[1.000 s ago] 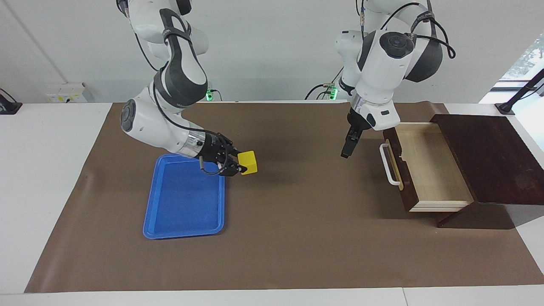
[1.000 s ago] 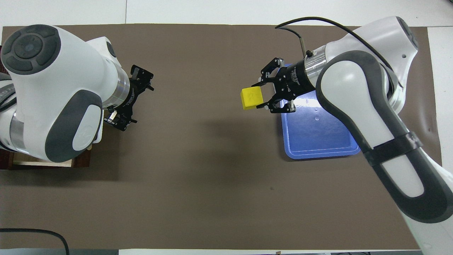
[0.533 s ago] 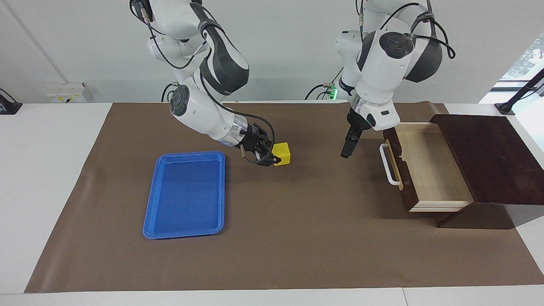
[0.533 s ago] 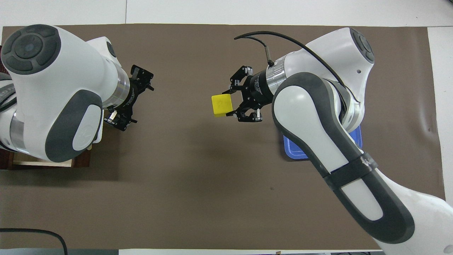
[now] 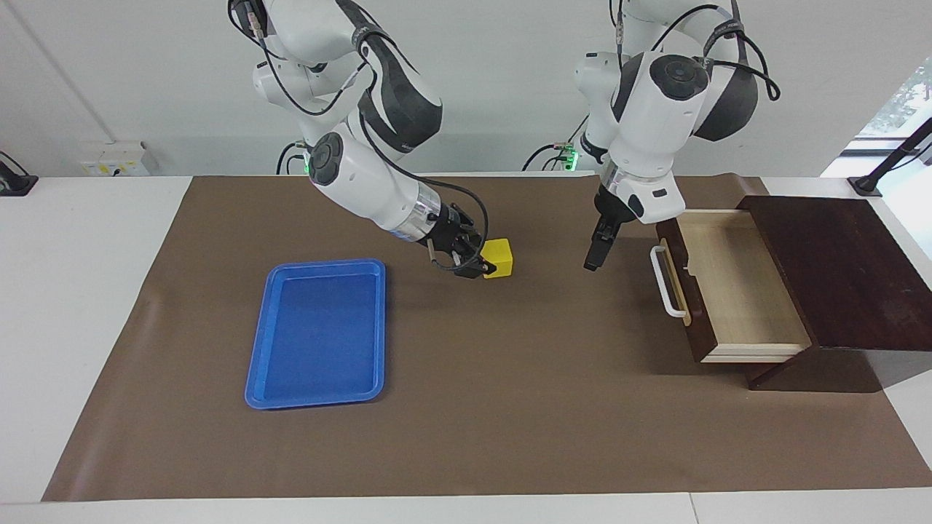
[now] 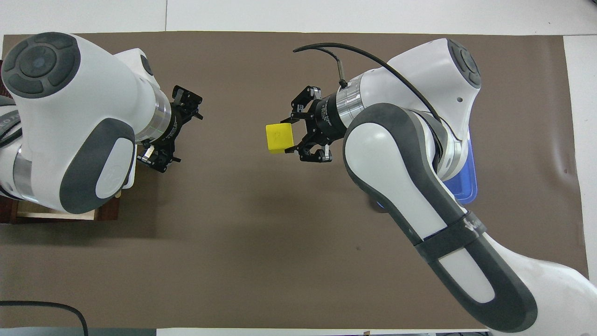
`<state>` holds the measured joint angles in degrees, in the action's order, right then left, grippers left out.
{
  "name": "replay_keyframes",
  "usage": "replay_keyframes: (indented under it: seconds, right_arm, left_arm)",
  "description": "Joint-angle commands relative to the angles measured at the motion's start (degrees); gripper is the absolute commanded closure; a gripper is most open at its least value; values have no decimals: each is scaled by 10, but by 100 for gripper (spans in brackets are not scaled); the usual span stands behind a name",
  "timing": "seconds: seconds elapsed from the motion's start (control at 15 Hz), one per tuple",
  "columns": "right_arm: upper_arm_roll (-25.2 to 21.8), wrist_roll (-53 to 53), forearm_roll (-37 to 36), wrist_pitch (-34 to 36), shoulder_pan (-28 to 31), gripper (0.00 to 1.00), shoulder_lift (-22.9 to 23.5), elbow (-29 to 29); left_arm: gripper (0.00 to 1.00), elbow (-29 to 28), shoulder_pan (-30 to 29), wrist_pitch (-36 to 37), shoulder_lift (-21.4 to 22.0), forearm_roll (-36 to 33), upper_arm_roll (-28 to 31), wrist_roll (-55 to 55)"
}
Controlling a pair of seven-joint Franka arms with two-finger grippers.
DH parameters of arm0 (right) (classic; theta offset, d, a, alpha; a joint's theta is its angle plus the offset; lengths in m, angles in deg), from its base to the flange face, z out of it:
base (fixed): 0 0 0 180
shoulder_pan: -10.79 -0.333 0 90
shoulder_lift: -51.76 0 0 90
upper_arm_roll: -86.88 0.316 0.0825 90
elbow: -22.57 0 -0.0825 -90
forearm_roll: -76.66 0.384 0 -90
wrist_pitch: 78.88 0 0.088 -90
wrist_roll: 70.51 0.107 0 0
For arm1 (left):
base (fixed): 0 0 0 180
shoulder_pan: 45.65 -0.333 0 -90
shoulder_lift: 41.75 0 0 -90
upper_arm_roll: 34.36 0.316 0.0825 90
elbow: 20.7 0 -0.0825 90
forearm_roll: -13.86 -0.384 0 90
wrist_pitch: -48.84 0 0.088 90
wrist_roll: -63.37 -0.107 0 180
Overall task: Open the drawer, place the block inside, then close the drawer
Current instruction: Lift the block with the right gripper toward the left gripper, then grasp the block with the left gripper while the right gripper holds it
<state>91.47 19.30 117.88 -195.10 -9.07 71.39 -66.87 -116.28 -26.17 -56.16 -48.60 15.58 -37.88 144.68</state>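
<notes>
Facing view, carry step in hand: I am holding the block in the right end effector, its fingers clamped on the yellow cube, up in the air over the brown mat between the blue tray and the drawer. Left end effector is waiting beside the white handle, fingers spread, holding nothing. Drawer is standing pulled out, pale interior bare. Next move, as I judge it: handing the block over to the left end effector, then releasing.
</notes>
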Motion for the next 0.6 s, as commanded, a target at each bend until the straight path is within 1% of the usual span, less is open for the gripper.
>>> replay_keyframes:
  seconds: [0.0, 0.2, 0.27, 0.33, 0.4, 0.53]
  right_arm:
    - [2, 14, -11, -1, 3, 100, 5, 13]
    - [2, 14, -12, 0, 4, 100, 5, 14]
    - [3, 14, -12, 1, 6, 100, 5, 15]
    - [2, 13, -12, 2, 6, 100, 5, 15]
    - [2, 13, -12, 0, 6, 100, 5, 15]
    - [3, 13, -11, 4, 9, 100, 5, 15]
  left_arm:
    - [0, 103, 103, 85, -63, -37, 11, -12]
    - [0, 103, 106, 75, -63, -36, 11, -11]
    - [0, 104, 108, 67, -64, -22, 11, 24]
    - [0, 105, 109, 52, -66, -15, 11, 110]
    - [0, 106, 109, 20, -68, -16, 11, 194]
    - [0, 106, 104, -16, -71, -15, 12, 320]
